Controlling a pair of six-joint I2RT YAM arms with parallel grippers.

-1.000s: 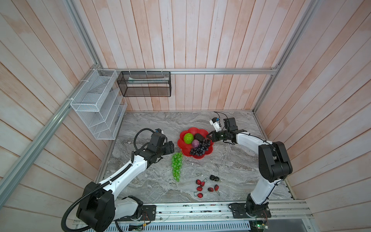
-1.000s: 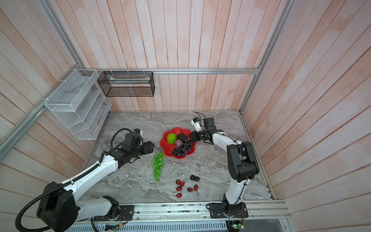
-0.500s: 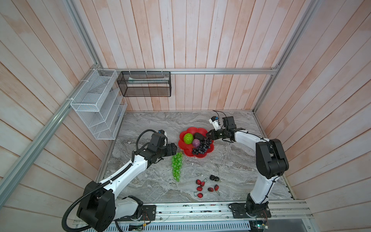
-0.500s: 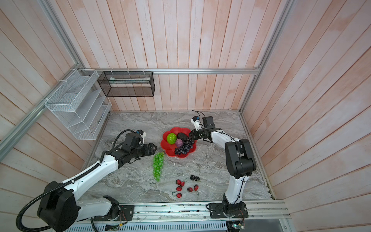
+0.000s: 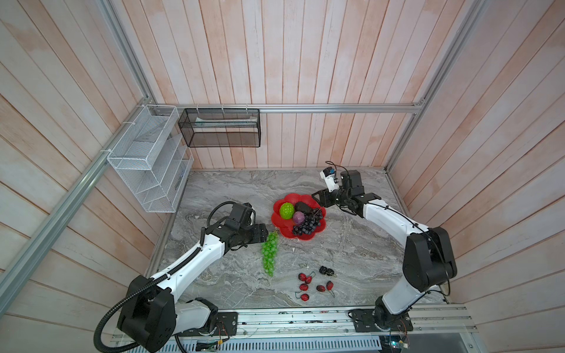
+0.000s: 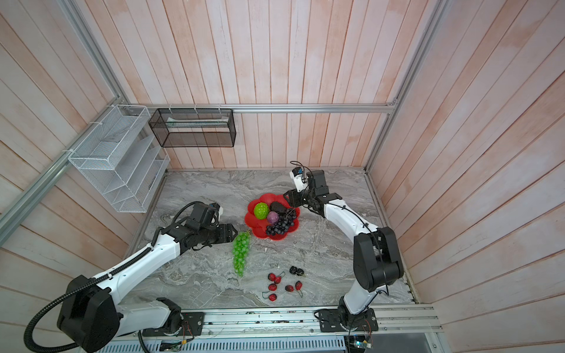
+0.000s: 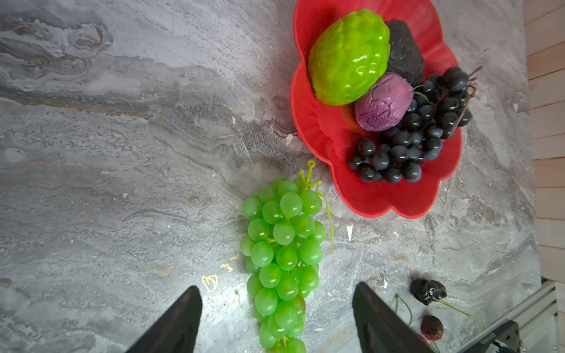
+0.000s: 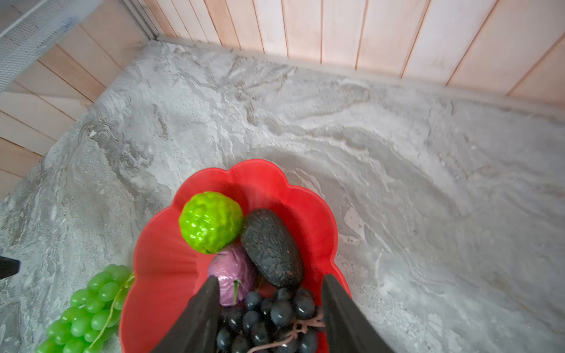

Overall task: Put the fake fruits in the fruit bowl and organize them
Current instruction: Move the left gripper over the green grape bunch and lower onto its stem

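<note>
the shallow bright red plastic fruit bowl with a scalloped petal rim (image 5: 278, 221) is sitting toward the back of the grey marble-patterned worktop (image 5: 232, 189). it is holding a bumpy lime-green ball (image 5: 286, 210), a dark avocado-like oval (image 5: 302, 207), a small purple ball (image 5: 299, 218) and a dark blue-black grape bunch (image 5: 307, 226), all pressing together. the right claw (image 8: 271, 278) is hovering at the bowl's far right rim, jaws apart, with the dark grapes lying loose between its fingers. the green plastic grape bunch (image 7: 282, 253) is lying on the worktop just beside the bowl's near left edge. the left claw (image 7: 276, 287) is hanging by the bunch's stem end, jaws spread wide and gripping nothing. small red stemmed berries (image 5: 303, 286) and small black berries (image 5: 326, 270) are lying near the front, well apart from the bowl.
</note>
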